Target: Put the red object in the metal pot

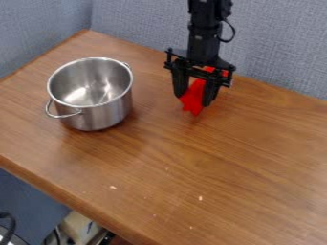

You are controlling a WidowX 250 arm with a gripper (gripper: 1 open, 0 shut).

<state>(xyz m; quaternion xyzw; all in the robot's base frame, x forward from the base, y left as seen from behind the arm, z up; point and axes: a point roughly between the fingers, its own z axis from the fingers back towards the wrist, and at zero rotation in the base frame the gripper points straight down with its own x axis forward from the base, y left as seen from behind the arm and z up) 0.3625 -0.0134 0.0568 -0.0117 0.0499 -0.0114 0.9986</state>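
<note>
A brown wooden tabletop [192, 182] fills the view, its near edge running diagonally across the lower left with a few pale specks on the bare wood just inside it. Toward the tabletop's left corner stands the metal pot [91, 92], a shiny stainless-steel vessel with straight sides and a rolled rim, upright and open at the top, its small loop handle [54, 110] sticking out on the side nearest the left edge. Its inside shows only polished steel. Well apart from it, closer to the far edge of the tabletop, the black gripper [196, 94] points straight down from a dark arm [207, 29] that drops in from the top of the view. Its two fingers are closed around the red object [194, 99], a bright red thing held between them, its lower end poking out below the fingertips and sitting at or just above the wood; whether it touches the surface cannot be told. A blue-grey fabric wall [76, 19] stands behind the far edge of the tabletop.
</note>
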